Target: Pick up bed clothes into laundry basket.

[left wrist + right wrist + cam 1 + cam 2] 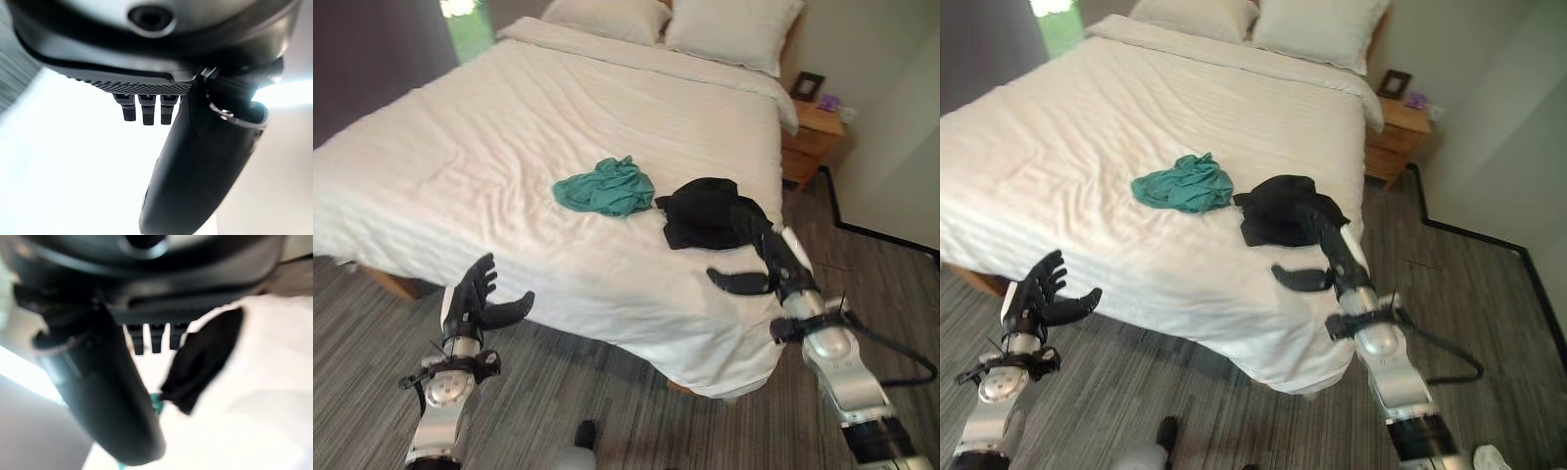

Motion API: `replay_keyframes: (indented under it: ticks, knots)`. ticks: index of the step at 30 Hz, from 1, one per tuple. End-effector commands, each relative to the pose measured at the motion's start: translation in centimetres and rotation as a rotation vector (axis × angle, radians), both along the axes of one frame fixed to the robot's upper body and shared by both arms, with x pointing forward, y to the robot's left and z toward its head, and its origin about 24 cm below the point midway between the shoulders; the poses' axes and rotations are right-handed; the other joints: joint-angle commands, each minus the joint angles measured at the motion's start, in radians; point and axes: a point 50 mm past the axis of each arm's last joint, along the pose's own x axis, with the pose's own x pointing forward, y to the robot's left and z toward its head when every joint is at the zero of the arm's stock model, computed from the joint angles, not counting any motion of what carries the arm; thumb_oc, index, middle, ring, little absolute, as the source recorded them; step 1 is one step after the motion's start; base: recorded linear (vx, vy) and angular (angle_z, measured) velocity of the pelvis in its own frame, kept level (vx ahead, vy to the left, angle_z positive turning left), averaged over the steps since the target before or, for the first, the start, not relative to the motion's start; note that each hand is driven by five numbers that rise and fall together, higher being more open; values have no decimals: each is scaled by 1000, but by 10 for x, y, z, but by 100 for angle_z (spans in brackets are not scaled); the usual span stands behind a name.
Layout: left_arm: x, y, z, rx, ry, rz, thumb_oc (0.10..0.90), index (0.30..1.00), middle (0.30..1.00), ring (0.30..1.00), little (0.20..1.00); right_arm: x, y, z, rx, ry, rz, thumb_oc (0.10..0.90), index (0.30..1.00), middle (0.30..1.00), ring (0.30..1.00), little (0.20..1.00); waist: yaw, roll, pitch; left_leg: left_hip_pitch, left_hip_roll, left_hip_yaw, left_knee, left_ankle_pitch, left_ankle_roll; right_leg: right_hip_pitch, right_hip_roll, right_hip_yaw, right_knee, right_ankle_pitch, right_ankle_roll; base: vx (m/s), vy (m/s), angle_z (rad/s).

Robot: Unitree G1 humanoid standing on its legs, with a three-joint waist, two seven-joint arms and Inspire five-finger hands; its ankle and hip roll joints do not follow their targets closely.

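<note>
My left hand (480,299) hangs off the bed's near edge, over the floor, fingers spread and relaxed with nothing in them. On the bed (509,127), toward the middle of the near half, lies the crumpled teal garment (605,186). Just beside it, closer to the right edge, is the black garment (705,211). The two are close but I can't tell if they touch. My right hand (759,257) sits over the near side of the black garment, thumb stretched out and fingers straight toward the cloth, gripping nothing yet. I judge this the reach for the first pickup. Next I need to press the fingers down into the black cloth and curl them round a good fold. I see no laundry basket from here.
</note>
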Motion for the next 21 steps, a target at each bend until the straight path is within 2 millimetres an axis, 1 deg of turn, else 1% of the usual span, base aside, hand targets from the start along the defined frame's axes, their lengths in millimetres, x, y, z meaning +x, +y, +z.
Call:
replay_keyframes:
  ticks: [1,2,3,4,5,7,9,10,11,12,13,14,15,16,18,19,20,21]
  knots:
    - [17,-22,58,52,-267,-161,800,900,900,900,900,11,4,47,-51,-211,60,800,900,900,900,900,4,34,-102,15,27,-30,-33,17,-18,-104,45,-14,329,72,84,171,273,-53]
    - [17,-25,59,49,-268,-177,800,900,900,900,900,11,6,49,-57,-212,77,800,900,900,900,900,-4,43,-88,40,29,-18,-40,12,-8,-154,44,-7,423,112,110,78,194,-56]
    - [18,-25,59,48,-269,-177,800,900,900,900,900,12,6,49,-58,-212,77,800,900,900,900,900,-1,42,-86,41,28,-15,-42,12,-7,-160,43,-3,434,109,112,97,245,-59]
    - [18,-30,62,49,-275,-213,800,900,900,900,900,13,3,49,-82,-198,69,800,900,900,900,900,-15,55,-67,81,35,-24,-54,8,-1,-223,40,-11,502,131,115,62,143,-40]
    - [18,-30,62,48,-275,-213,800,900,900,900,900,13,3,49,-83,-198,69,800,900,900,900,900,-16,55,-66,82,35,-24,-56,8,-1,-224,39,-11,505,129,114,148,186,-29]
    - [18,-34,60,42,-263,-243,800,900,900,900,900,15,-10,53,-133,-193,31,800,900,900,900,900,-27,56,-67,114,33,-44,-77,8,-2,-247,25,-22,445,135,92,180,79,4]
    - [18,-42,56,22,-247,-295,800,900,900,900,900,17,-34,66,-228,-205,-39,800,900,900,900,900,-34,50,-70,132,26,-69,-98,5,-4,-244,33,-21,356,135,84,198,26,20]
    - [19,-47,52,15,-232,-320,800,900,900,900,900,18,-46,73,-265,-219,-85,800,900,900,900,900,-37,41,-72,138,18,-77,-104,1,-6,-246,34,-8,295,141,83,201,-15,38]
    - [20,-52,48,3,-217,-343,800,900,900,900,900,19,-55,78,-298,-230,-125,800,900,900,900,900,-37,39,-72,148,13,-93,-107,-4,-7,-237,31,-8,244,163,87,200,-40,46]
    - [20,-55,46,1,-207,-352,800,900,900,900,900,20,-63,84,-339,-237,-155,800,900,900,900,900,-39,38,-71,156,14,-107,-105,-6,-7,-239,31,-2,233,182,94,199,-47,64]
    - [20,-56,43,-4,-198,-358,800,900,900,900,900,21,-68,89,-363,-244,-171,800,900,900,900,900,-38,33,-72,161,16,-111,-101,-14,-9,-228,29,-7,213,179,93,183,-62,74]
    - [19,-57,42,-9,-192,-363,800,900,900,900,900,24,-67,92,-369,-256,-174,800,900,900,900,900,-28,26,-74,164,16,-108,-100,-22,-9,-213,18,-29,201,182,92,177,-88,68]
    - [18,-58,40,-13,-184,-370,800,900,900,900,900,29,-62,96,-363,-277,-162,800,900,900,900,900,-13,21,-80,164,20,-101,-98,-27,-12,-197,2,-61,202,182,95,166,-111,39]
    - [16,-59,38,-17,-177,-377,800,900,900,900,900,33,-58,98,-364,-281,-147,800,900,900,900,900,-2,17,-83,166,26,-100,-100,-34,-14,-194,-8,-77,211,183,99,176,-140,8]
    - [15,-57,37,-20,-170,-380,800,900,900,900,900,37,-51,100,-367,-281,-116,800,900,900,900,900,5,14,-88,171,40,-100,-104,-38,-25,-187,-10,-76,178,169,99,187,-170,-1]
    - [15,-55,37,-17,-167,-375,800,900,900,900,900,40,-46,101,-359,-286,-97,800,900,900,900,900,7,14,-92,177,52,-101,-106,-39,-34,-188,-7,-72,141,159,97,252,-230,1]
    - [14,-54,37,-19,-164,-370,800,900,900,900,900,42,-40,100,-348,-288,-74,800,900,900,900,900,11,17,-93,191,71,-105,-108,-47,-47,-198,-6,-79,113,158,93,284,-268,-8]
    - [13,-53,37,-15,-163,-371,800,900,900,900,900,44,-36,99,-351,-284,-60,800,900,900,900,900,13,18,-90,202,89,-114,-99,-49,-60,-210,-12,-84,111,174,98,205,-195,-9]
